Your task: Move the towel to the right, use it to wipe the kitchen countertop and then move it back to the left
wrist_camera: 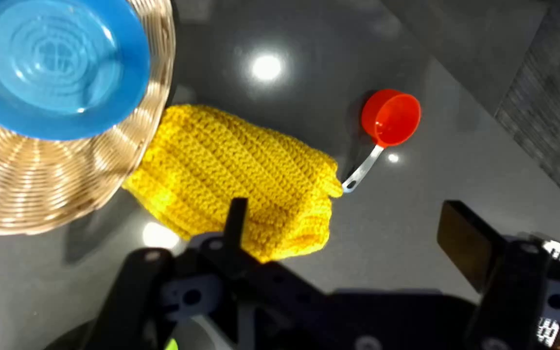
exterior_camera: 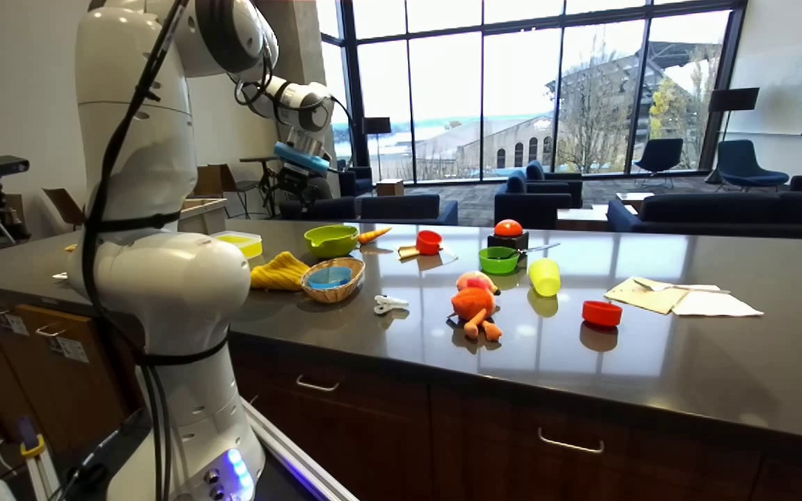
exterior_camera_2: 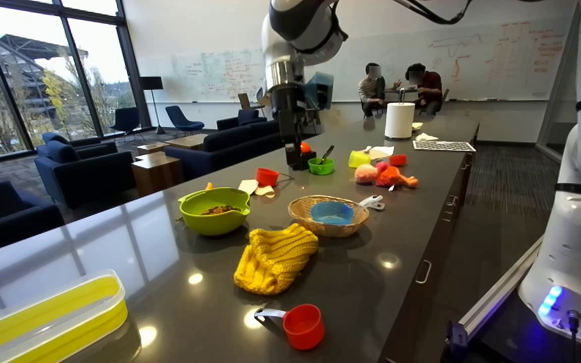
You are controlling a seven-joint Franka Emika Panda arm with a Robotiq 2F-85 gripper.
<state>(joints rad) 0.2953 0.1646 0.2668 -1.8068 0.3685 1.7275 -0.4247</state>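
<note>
The tool (wrist_camera: 347, 221), spread wide and gripping nothing, hangs above the tabletop (exterior_camera_2: 210, 325), where a yellow knitted towel (exterior_camera_2: 275, 259) lies between a wicker basket (wrist_camera: 42, 182) and a red measuring cup (exterior_camera_2: 303, 327).

Bright windows (exterior_camera: 443, 76), shiny countertop (exterior_camera: 721, 376).
Strong white daylight comes in through the windows, and their shapes shine on the countertop in both exterior views. The drawers (exterior_camera: 366, 414) underneath look dark. In the wrist view, round white glare spots sit on the countertop, and the gripper (wrist_camera: 345, 214) looks dark and a bit blurry.
</note>
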